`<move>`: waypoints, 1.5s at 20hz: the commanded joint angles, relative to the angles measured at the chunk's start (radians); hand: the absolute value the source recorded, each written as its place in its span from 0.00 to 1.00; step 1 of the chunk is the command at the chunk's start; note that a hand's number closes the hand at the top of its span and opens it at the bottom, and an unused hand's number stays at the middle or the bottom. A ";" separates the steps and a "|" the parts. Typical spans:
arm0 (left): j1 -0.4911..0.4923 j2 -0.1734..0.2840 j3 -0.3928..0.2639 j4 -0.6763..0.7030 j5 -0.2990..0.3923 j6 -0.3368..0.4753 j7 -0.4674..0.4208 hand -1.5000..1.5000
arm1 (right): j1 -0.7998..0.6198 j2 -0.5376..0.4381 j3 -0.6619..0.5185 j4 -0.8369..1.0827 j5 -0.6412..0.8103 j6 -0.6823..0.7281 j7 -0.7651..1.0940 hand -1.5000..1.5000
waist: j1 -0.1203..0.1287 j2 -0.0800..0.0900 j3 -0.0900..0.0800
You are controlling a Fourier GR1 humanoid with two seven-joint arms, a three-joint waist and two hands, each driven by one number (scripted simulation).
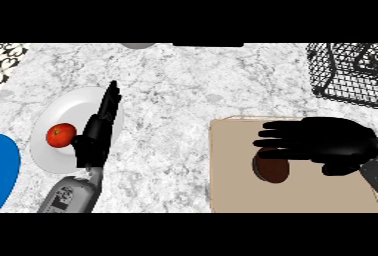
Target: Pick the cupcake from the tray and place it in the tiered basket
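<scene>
head view: my right hand hovers over the cupcake on the tray, nothing grabbed yet.
fingers are stretched out flat, thumb hanging down, holding nothing; the cupcake sits near the tray's left side, partly under my fingertips. risk as i see it: i'm covering it from above, so if i close now i could clip its top edge and tip or shove it along the tray. the tiered basket waits at the far right. my left hand rests open, fingers up, over the plate with the tomato.
</scene>
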 commanded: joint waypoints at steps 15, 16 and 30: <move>0.022 -0.036 0.071 0.030 -0.032 -0.055 -0.036 0.50 | -0.041 0.138 0.057 0.231 0.146 -0.030 -0.153 0.00 | -0.020 -0.005 -0.001; 0.007 -0.078 0.020 0.000 -0.081 -0.007 0.026 0.50 | -0.056 0.154 0.045 0.216 0.127 -0.001 -0.143 0.00 | -0.020 -0.006 -0.001; 0.038 -0.061 0.069 -0.061 -0.086 -0.066 0.055 0.50 | -0.004 0.208 0.040 0.233 0.119 0.012 -0.144 0.00 | -0.022 -0.008 -0.001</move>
